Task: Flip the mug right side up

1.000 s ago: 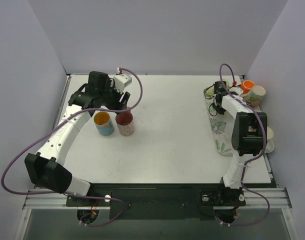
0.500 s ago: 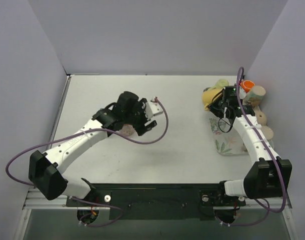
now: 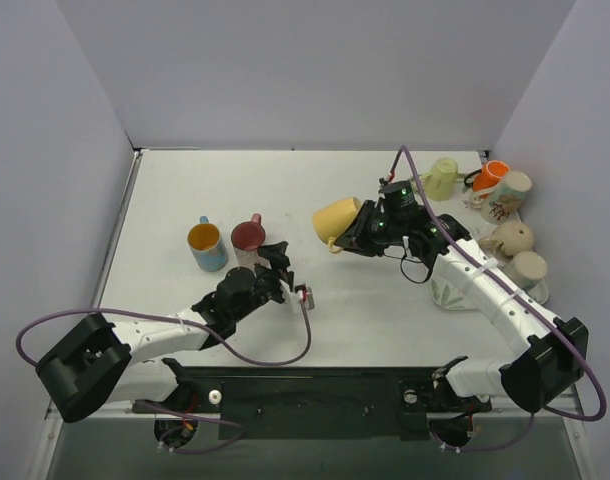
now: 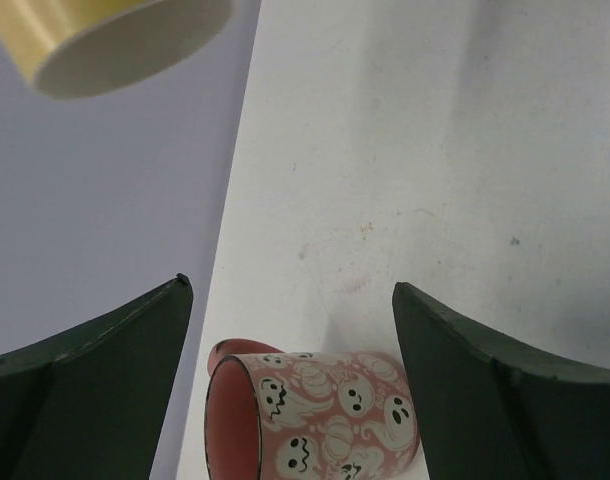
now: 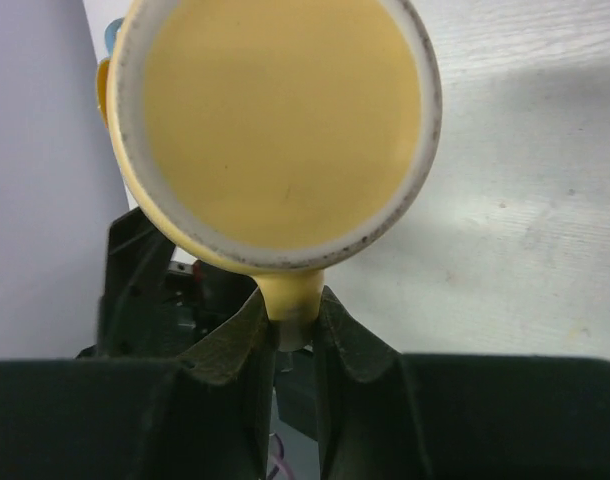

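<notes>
Over the middle of the table (image 3: 355, 320) I see the yellow mug (image 3: 335, 218) held tilted on its side by the right gripper (image 3: 363, 228), its fingers pinched on the handle; my left gripper (image 3: 282, 262) is spread wide and empty, near the pink ghost mug (image 3: 249, 238); a blue mug (image 3: 207, 247) stands just beside that.

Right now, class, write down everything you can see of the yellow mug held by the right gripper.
The yellow mug looks like glossy ceramic. A pale, speckled ring edges the round end facing the right wrist camera, and whether that end is the mouth or the base is unclear. The mug is tilted onto its side and hangs clear of the table, above its middle. The right gripper is shut on the handle, one finger on either side. Nothing else touches it.
</notes>
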`<control>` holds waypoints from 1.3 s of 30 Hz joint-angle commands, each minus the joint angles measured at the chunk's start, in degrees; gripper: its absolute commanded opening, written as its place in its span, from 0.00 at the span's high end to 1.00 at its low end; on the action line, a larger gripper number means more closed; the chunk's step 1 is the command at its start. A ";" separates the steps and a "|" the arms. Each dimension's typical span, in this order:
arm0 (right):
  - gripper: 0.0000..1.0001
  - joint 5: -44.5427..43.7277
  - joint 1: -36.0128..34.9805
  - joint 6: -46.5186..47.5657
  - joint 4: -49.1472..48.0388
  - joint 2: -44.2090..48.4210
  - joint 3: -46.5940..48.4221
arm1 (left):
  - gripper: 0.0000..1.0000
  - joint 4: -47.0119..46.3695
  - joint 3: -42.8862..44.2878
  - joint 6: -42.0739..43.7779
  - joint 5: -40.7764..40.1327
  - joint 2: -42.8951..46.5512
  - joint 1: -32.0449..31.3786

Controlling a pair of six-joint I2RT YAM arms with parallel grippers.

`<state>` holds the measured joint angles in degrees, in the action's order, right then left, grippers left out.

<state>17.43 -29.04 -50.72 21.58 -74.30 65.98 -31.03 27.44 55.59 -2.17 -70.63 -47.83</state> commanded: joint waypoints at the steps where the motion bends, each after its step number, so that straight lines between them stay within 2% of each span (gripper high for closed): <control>1: 1.00 -0.73 -4.00 -1.23 -3.13 -0.23 6.26 | 0.08 -27.71 -3.89 7.55 -0.02 2.33 -1.12; 3: 1.00 -0.91 -5.67 -0.96 -2.86 -0.58 7.23 | 0.08 -28.64 -4.32 7.68 -0.72 3.83 -1.03; 7: 1.00 -2.22 -7.96 -0.35 -1.37 -1.19 8.99 | 0.09 -36.81 -8.37 12.60 0.16 2.69 -1.12; 15: 1.00 -2.66 -10.86 0.71 -1.11 -2.51 11.72 | 0.12 -34.36 -8.19 16.20 1.73 1.03 -1.03; 20: 1.00 -2.14 -12.09 0.71 -1.02 -3.04 11.55 | 0.13 -37.35 -6.70 17.35 0.16 -1.52 -1.03; 27: 1.00 1.02 -13.76 0.97 -2.60 -4.62 11.98 | 0.21 -39.37 -4.85 17.97 -0.90 -3.46 -1.03; 31: 1.00 2.60 -13.76 1.76 -2.51 -5.23 11.54 | 0.35 -40.95 -6.08 19.73 0.94 -3.55 -1.12; 32: 1.00 2.87 -13.68 1.85 -2.69 -5.50 11.54 | 0.44 -41.91 -6.34 19.99 1.64 -3.55 -1.12; 33: 1.00 3.13 -13.76 2.03 -2.69 -5.76 11.63 | 0.49 -42.45 -6.96 19.99 1.91 -3.46 -1.12; 34: 1.00 3.22 -13.77 2.11 -2.69 -5.94 11.55 | 0.63 -43.06 -7.14 19.91 2.17 -3.37 -1.12; 35: 1.00 3.22 -13.59 2.29 -2.77 -6.20 11.37 | 0.71 -42.98 -7.49 20.08 2.17 -3.03 -1.21; 36: 1.00 3.22 -13.50 2.29 -2.86 -6.29 11.37 | 0.91 -42.54 -7.66 19.91 2.17 -2.67 -1.21; 37: 1.00 2.96 -13.15 2.47 -2.78 -6.38 11.37 | 1.00 -42.10 -8.01 19.90 2.17 -1.97 -1.30; 39: 1.00 1.13 -12.28 2.64 -1.99 -6.47 11.46 | 1.00 -39.47 -8.19 19.47 1.65 -0.74 -1.47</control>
<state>18.28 -41.30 -51.24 24.03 -80.44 75.07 -69.28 18.72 75.85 -3.18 -73.54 -48.31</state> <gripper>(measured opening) 0.143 0.080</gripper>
